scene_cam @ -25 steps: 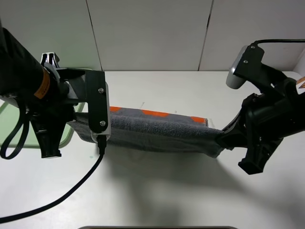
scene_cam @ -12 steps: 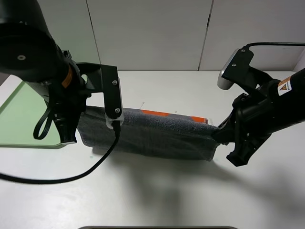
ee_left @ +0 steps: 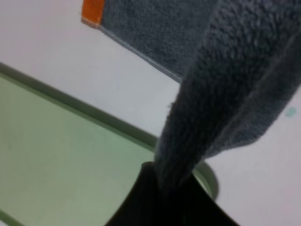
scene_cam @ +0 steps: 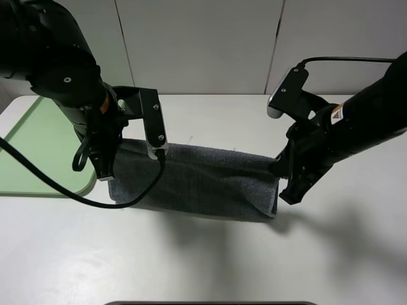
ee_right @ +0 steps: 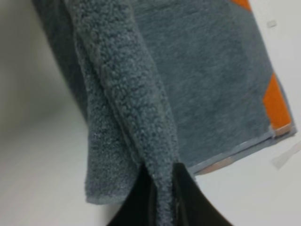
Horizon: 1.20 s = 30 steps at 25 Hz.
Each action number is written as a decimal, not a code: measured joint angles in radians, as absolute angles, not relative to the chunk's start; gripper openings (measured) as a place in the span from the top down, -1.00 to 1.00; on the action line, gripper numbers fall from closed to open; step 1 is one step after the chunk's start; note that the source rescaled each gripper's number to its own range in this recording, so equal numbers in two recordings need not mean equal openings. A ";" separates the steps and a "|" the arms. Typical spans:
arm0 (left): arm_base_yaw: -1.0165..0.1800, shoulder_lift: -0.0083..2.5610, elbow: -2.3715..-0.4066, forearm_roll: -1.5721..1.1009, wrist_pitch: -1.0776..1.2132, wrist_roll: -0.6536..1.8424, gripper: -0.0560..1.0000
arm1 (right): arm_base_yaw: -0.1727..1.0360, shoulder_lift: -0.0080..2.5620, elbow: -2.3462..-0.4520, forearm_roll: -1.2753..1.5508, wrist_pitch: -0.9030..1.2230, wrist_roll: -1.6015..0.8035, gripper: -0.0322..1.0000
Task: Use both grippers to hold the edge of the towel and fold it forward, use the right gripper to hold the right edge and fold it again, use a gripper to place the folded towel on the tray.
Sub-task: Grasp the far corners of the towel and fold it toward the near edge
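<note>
White counter (scene_cam: pixel 203 267) under pale wall panels (scene_cam: pixel 197 44). Across the middle, dark grey towel (scene_cam: pixel 203 184), doubled over, lower layer flat on the counter. Left pincer (ee_left: pixel 167 188) clamped tight on the edge of the towel (ee_left: pixel 188 141) at the 9 o'clock end. Right pincer (ee_right: pixel 162 190) clamped likewise at the 3 o'clock end, cloth held up off the counter. Orange stripe (ee_right: pixel 277 106) showing on the lower layer. Pale green tray (scene_cam: pixel 38 152) at 9 o'clock, just beside the towel.

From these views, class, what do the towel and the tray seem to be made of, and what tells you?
The towel looks like terry cloth, probably cotton: fuzzy looped matte pile, limp drape. The tray looks like plastic: smooth pale green face, rounded rim.
</note>
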State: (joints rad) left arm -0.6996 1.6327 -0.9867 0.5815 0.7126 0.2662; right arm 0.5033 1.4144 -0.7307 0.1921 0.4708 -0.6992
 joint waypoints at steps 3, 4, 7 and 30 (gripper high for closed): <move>-0.694 1.646 -0.987 0.591 0.706 0.266 0.89 | 0.503 1.463 -0.777 0.164 0.471 -0.699 0.94; -0.694 1.656 -0.987 0.594 0.706 0.266 0.89 | 0.503 1.481 -0.789 0.154 0.471 -0.699 0.94; -0.694 1.685 -0.987 0.600 0.692 0.266 0.89 | 0.492 1.527 -0.810 0.132 0.466 -0.702 0.94; -0.613 1.827 -1.049 0.708 0.475 0.214 0.89 | 0.442 1.631 -0.823 -0.010 0.312 -0.714 0.94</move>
State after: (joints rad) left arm -0.6132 1.8275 -1.0486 0.7077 0.4746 0.2138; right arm 0.4424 1.6315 -0.8229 -0.0103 0.3122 -0.7139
